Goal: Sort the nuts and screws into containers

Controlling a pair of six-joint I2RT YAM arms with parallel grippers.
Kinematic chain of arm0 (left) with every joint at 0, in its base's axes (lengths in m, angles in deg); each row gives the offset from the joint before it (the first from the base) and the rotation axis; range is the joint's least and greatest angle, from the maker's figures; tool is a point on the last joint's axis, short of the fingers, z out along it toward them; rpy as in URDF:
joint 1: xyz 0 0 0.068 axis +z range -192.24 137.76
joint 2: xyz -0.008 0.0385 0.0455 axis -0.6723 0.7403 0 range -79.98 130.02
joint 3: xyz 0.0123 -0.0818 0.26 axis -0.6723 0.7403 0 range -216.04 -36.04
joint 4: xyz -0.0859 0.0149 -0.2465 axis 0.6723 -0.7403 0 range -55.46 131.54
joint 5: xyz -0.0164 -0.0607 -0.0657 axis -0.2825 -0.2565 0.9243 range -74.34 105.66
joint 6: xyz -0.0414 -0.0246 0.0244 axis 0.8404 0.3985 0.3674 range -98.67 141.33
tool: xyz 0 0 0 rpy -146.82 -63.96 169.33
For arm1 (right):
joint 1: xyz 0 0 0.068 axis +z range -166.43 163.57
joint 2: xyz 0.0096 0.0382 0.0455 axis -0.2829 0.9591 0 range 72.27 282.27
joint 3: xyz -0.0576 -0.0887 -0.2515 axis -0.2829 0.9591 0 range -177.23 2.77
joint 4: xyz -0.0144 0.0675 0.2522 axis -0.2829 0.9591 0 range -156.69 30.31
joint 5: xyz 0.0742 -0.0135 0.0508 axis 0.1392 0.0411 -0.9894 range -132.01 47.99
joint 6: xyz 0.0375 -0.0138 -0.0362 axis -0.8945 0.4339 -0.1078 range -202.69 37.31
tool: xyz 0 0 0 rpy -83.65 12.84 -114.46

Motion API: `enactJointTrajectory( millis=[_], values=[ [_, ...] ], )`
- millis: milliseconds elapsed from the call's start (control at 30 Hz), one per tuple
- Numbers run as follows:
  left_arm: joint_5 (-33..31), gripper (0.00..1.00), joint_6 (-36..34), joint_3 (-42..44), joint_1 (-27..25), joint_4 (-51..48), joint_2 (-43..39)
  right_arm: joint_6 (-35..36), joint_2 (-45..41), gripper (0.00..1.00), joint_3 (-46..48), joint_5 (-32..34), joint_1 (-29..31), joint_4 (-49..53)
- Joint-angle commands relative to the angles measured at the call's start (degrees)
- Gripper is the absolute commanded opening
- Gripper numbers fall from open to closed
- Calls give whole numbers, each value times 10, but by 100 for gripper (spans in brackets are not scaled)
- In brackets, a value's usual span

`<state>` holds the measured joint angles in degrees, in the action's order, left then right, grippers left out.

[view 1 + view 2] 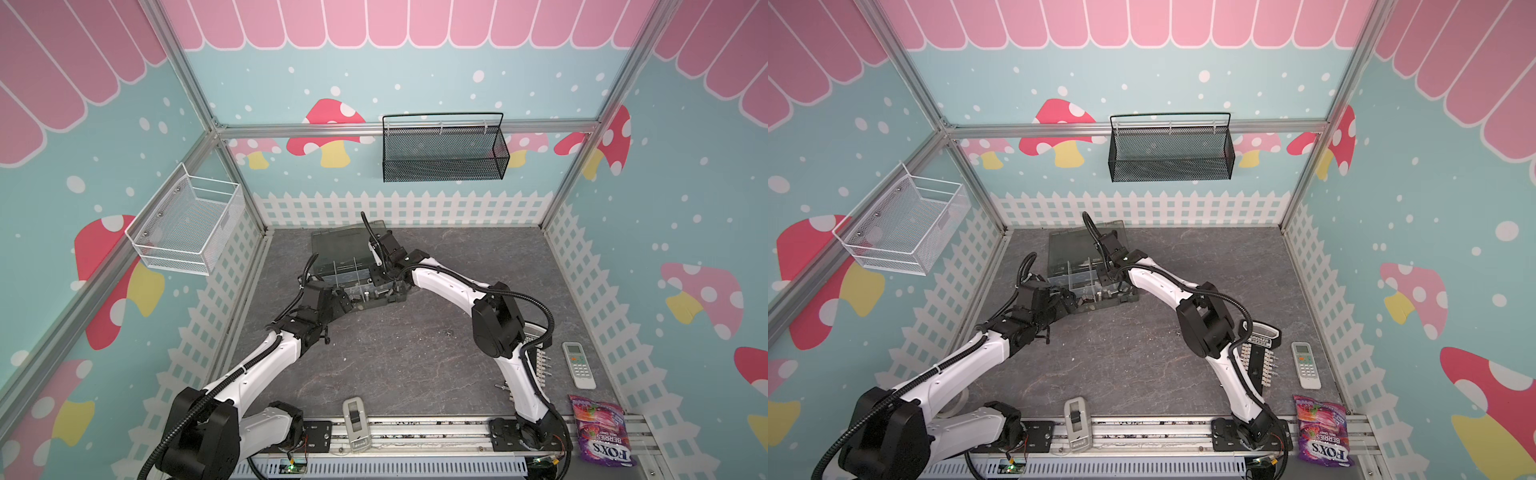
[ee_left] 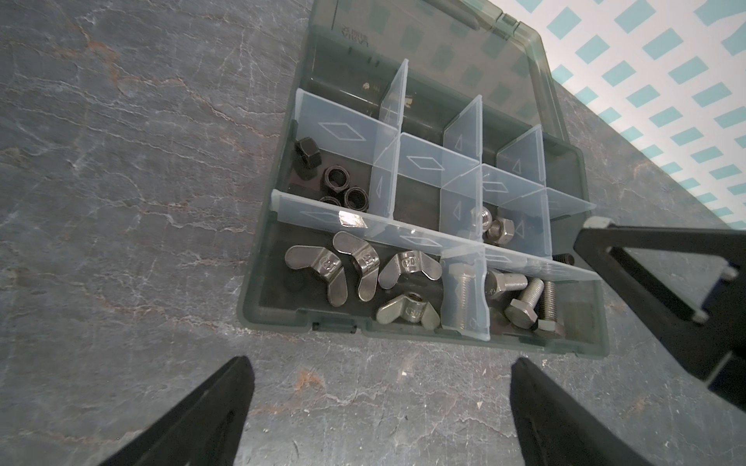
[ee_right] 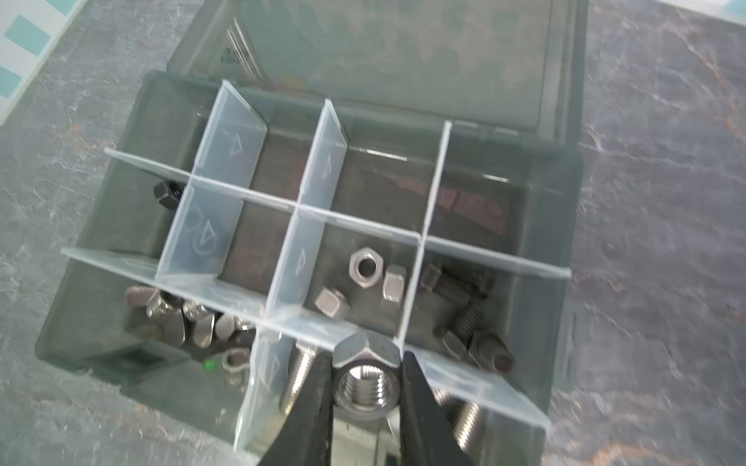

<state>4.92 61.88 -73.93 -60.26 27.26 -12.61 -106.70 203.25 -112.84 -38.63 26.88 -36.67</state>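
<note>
A silver hex nut [image 3: 367, 389] is pinched between the nearly closed jaws of the right gripper [image 3: 365, 373]. It is held just above the containers [image 3: 323, 161], the compartments set off by pale dividers in a dark grey organizer box [image 3: 101, 290] whose smoky lid is folded back. Three more silver nuts [image 3: 365, 268] are seen in a middle compartment, and black screws [image 3: 460, 286] in the one beside it. In the left wrist view, wing nuts [image 2: 343, 266] and silver screws [image 2: 520, 298] are shown in neighbouring compartments along the front wall, with black nuts [image 2: 343, 187] in the row behind. The left gripper [image 2: 381, 387] is spread wide and empty over the grey table [image 2: 121, 201], just in front of the box. In both top views the box is found just below and left of the centre of the frame, with both arms meeting at it. A remote [image 1: 578, 365] and a candy bag [image 1: 600, 430] are seen at the lower right.
</note>
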Motion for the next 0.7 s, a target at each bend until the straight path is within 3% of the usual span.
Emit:
enactJointTrajectory(
  millis=[0,400,667],
  values=[
    [-9,100,10,7,4,8,-5,18,31,13,-37,-9,5,5],
    [-15,100,8,4,5,8,-6,17,69,34,-86,-27,5,22],
    [-15,100,7,5,8,8,-7,17,58,38,-95,-22,6,29]
  ],
)
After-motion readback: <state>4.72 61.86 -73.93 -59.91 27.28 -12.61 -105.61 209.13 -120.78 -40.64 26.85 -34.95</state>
